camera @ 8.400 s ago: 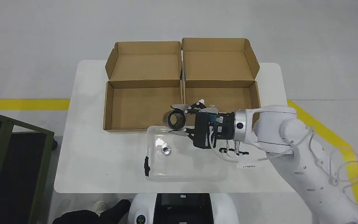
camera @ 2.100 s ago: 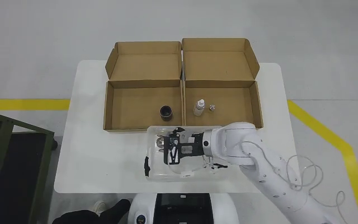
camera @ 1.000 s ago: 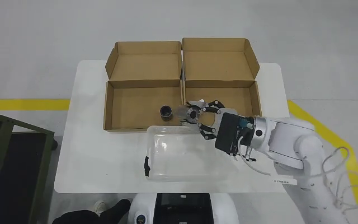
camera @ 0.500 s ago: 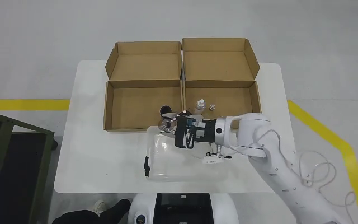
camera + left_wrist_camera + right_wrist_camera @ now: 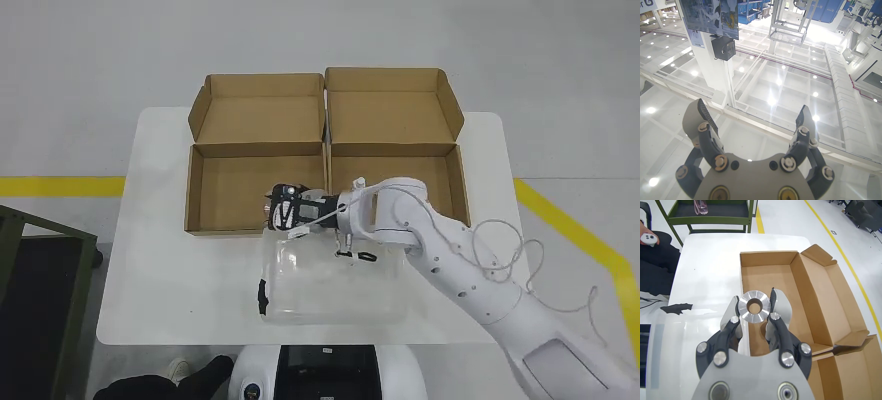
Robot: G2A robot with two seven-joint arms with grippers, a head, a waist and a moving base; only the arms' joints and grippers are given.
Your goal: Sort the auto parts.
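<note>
Closest in, the left gripper (image 5: 752,106) points up at the ceiling with its fingers apart and nothing between them. In the top view, the clear plastic tub (image 5: 330,290) sits low in the middle of the frame on the white counter (image 5: 160,250). Just beyond the tub's far rim, near the frame's centre, the right gripper (image 5: 288,208) has its fingers clamped on the rim of a silver metal disc with a round centre hole (image 5: 762,308), the flat face turned toward the wrist camera. The disc hangs above the near edge of the left brown cardboard box (image 5: 225,190), just inside its front wall. The right brown cardboard box (image 5: 400,180) lies beside it, toward the frame's right. The step in hand looks like dropping the disc into the left box. To do it well, the disc should be carried a little farther past the front wall and lowered close to the cardboard floor. The fingers should part only then, so the heavy piece neither clips the wall nor rolls.
</note>
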